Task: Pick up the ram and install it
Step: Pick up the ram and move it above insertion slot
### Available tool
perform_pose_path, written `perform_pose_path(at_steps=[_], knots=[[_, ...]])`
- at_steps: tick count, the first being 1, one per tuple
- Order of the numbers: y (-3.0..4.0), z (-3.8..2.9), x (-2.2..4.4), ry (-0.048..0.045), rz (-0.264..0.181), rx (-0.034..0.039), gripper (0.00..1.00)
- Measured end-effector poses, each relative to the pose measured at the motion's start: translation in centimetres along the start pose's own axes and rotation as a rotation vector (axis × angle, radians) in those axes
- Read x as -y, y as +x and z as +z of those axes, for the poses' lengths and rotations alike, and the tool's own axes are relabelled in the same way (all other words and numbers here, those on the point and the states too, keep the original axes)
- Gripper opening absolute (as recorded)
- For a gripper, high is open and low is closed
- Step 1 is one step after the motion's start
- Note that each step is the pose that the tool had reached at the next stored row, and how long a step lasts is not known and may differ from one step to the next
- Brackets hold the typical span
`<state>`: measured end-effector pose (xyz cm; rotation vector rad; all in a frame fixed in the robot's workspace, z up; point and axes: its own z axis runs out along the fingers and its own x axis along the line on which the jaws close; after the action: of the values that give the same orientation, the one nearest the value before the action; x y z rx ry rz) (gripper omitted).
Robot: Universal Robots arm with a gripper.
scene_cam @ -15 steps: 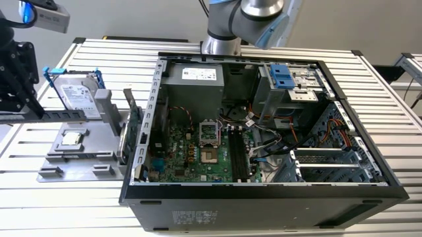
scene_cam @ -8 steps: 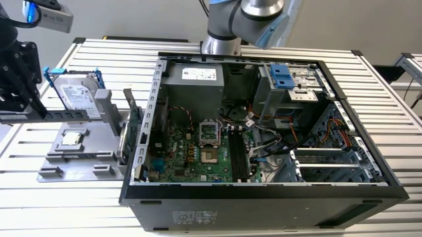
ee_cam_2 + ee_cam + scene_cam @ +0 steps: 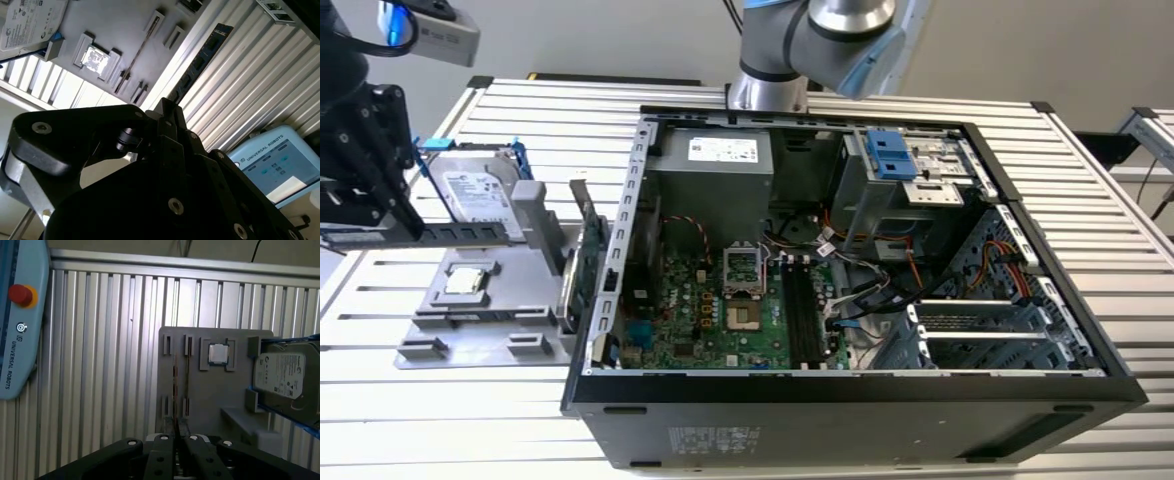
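One ram point(image 3: 447, 233) hangs pinched between the pressed-in fingers of the end effector point(image 3: 390, 222) at the exterior view's left, level and well above the grey fixture tray point(image 3: 494, 300), in front of the hard drive point(image 3: 474, 188). It looks lifted clear of its rest, since one pair of the tray's narrow holders point(image 3: 188, 345) holds nothing, while the processor chip point(image 3: 218, 353) sits in its pocket. A long part of the stick juts free of the grip. In the second wrist view its dark, chip-studded face runs out from the fingertips over the slatted worktop point(image 3: 260, 65). In the first wrist view it reads as a thin line, edge-on (a sign that the fingers clamp its two broad faces, probably to leave the long contact edge free for seating). The open computer case point(image 3: 854, 390) lies well apart toward the exterior view's right. Its memory slots point(image 3: 801, 315), beside the processor socket, have not yet received this stick.
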<state>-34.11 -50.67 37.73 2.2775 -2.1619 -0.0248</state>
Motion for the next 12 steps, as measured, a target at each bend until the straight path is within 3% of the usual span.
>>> perform_pose_path(at_steps=[12], knots=[[0.04,-0.06,0.85,0.0,0.0,0.0,0.0]])
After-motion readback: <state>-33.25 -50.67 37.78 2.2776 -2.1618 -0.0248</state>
